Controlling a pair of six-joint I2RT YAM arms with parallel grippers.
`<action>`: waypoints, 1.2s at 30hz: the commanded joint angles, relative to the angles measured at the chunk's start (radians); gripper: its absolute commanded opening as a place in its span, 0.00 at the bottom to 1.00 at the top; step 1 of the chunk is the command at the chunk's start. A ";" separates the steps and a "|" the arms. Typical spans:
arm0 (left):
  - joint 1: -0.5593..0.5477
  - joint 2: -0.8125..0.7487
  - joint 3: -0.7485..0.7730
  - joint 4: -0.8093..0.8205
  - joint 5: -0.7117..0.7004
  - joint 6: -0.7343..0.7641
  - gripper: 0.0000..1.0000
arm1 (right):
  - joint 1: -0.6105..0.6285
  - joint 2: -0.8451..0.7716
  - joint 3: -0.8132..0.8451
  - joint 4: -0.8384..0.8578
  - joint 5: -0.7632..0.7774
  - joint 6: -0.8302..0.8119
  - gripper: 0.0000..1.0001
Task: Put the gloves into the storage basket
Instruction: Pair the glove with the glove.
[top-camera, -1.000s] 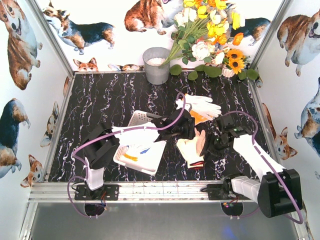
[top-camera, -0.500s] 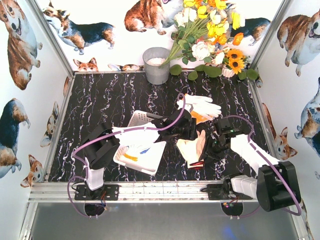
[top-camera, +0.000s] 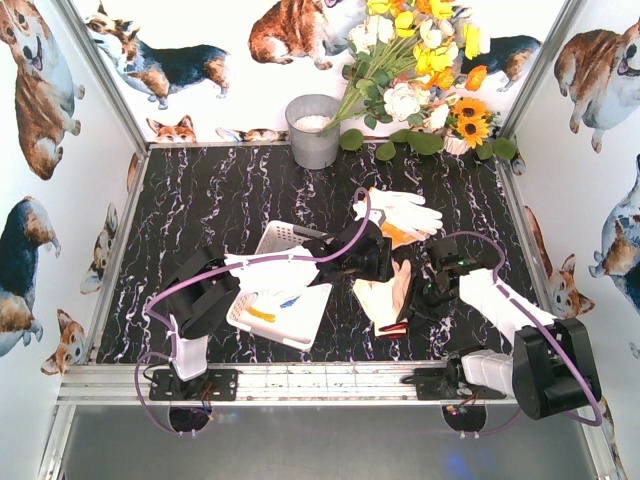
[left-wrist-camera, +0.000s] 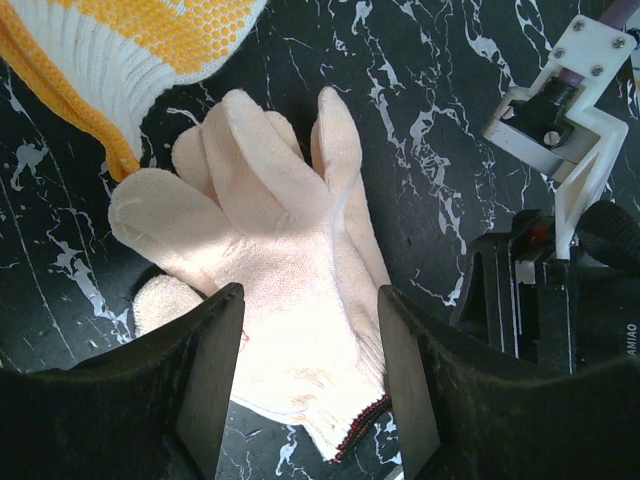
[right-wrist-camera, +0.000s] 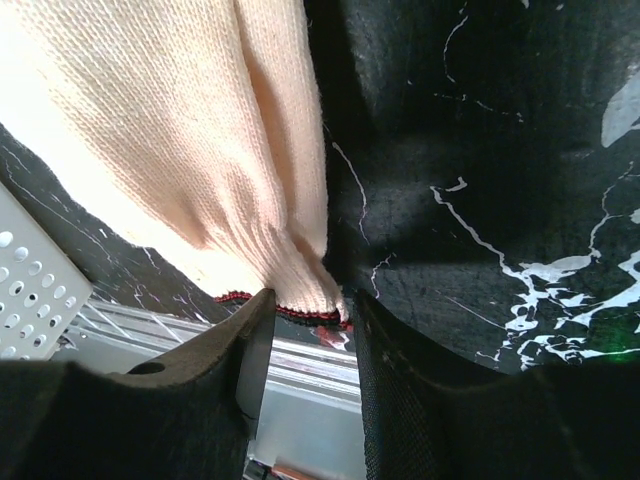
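While the left jaws hang open over a red-cuffed cream glove (left-wrist-camera: 270, 250) on the desk (left-wrist-camera: 450, 150), whether the right jaws grip its cuff is unclear.

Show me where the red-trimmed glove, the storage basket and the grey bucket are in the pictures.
red-trimmed glove (left-wrist-camera: 290, 320), left wrist view, on its palm.
storage basket (top-camera: 280, 237), top external view, on its far lattice wall.
grey bucket (top-camera: 314, 145), top external view, on its outer side.

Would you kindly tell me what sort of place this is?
Probably a purpose-built robot test booth, not a real room: corgi-print walls, an aluminium rail along the front, and a marble-look tabletop dressed with flowers.
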 joint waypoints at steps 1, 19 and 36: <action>-0.006 -0.030 -0.014 0.020 -0.009 -0.005 0.50 | 0.006 -0.009 0.000 0.036 0.017 -0.001 0.36; -0.006 -0.007 -0.008 0.022 0.001 0.000 0.49 | 0.011 -0.150 0.024 -0.039 -0.082 0.026 0.03; -0.023 0.063 0.002 0.061 0.057 -0.021 0.32 | 0.042 -0.045 -0.039 0.028 -0.081 0.042 0.03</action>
